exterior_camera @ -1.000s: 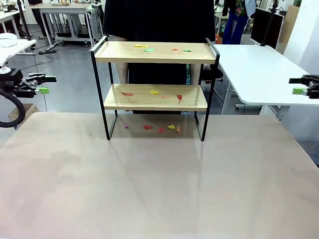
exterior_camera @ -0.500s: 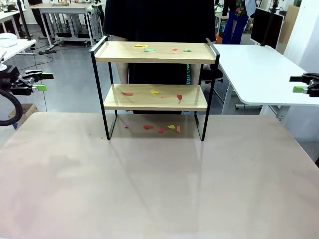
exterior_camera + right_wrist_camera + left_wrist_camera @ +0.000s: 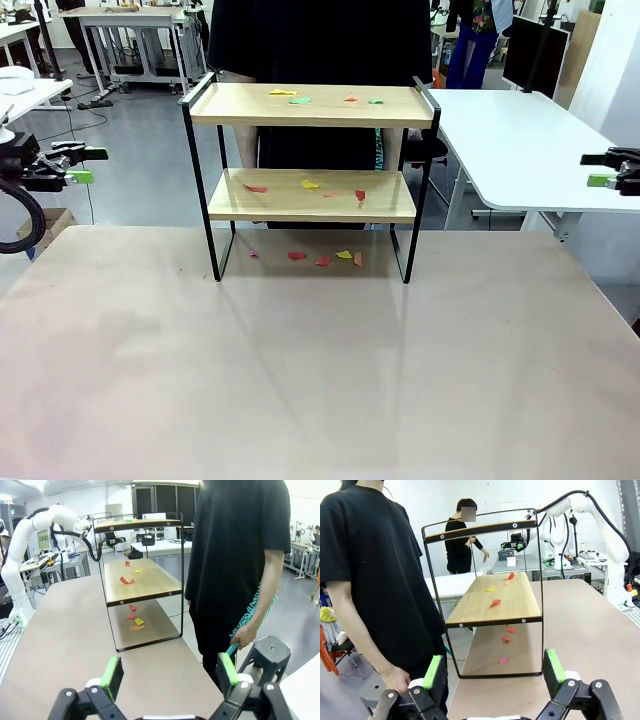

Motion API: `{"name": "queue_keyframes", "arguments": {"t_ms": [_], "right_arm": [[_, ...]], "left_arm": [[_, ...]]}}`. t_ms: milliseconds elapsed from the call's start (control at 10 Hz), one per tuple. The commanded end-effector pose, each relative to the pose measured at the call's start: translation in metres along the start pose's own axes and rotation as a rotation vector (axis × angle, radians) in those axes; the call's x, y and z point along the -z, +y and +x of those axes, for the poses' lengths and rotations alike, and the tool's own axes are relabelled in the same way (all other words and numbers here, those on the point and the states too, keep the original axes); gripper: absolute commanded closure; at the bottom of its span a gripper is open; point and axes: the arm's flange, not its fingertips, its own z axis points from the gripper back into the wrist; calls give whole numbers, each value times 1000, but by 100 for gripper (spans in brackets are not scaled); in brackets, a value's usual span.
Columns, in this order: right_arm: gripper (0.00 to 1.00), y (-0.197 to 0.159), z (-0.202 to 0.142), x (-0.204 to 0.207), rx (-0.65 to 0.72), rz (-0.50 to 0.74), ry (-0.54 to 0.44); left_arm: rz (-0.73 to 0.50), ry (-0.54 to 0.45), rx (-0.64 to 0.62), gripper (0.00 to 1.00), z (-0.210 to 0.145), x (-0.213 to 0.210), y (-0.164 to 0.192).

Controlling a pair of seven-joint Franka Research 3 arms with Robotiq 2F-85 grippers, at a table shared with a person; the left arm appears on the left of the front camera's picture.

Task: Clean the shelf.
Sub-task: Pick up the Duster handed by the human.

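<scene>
The pale table (image 3: 320, 380) lay nearest. Off its sides, the left gripper (image 3: 92, 167) and right gripper (image 3: 594, 171) had jaws spread wide, holding nothing. The shelf (image 3: 250, 105) stood upright toward the far edge, long axis left to right, open front facing the robot, with paper scraps (image 3: 310, 184) on both boards. A person (image 3: 320, 40) stood just behind.

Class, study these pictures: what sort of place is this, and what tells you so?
Most likely a robotics lab or workshop. A white robot arm stands at the table that bears the shelf, more white work tables stand beyond it, and a dark screen is mounted nearby.
</scene>
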Motion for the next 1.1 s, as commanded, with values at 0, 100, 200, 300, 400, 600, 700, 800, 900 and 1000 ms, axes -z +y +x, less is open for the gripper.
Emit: {"name": "queue_keyframes", "arguments": {"t_ms": [0, 100, 200, 300, 400, 600, 700, 800, 900, 1000], "right_arm": [[0, 1, 2, 0, -2, 0, -1], [0, 1, 2, 0, -2, 0, -1], [0, 1, 2, 0, -2, 0, -1], [0, 1, 2, 0, -2, 0, -1], [0, 1, 2, 0, -2, 0, -1], [0, 1, 2, 0, -2, 0, -1], [0, 1, 2, 0, -2, 0, -1], [0, 1, 2, 0, -2, 0, -1], [0, 1, 2, 0, -2, 0, -1], [0, 1, 2, 0, -2, 0, -1]], "left_arm": [[0, 1, 7, 0, 2, 0, 0], [0, 1, 7, 0, 2, 0, 0], [0, 1, 7, 0, 2, 0, 0], [0, 1, 7, 0, 2, 0, 0], [0, 1, 7, 0, 2, 0, 0], [0, 1, 7, 0, 2, 0, 0], [0, 1, 7, 0, 2, 0, 0], [0, 1, 7, 0, 2, 0, 0], [0, 1, 7, 0, 2, 0, 0], [0, 1, 7, 0, 2, 0, 0]]}}
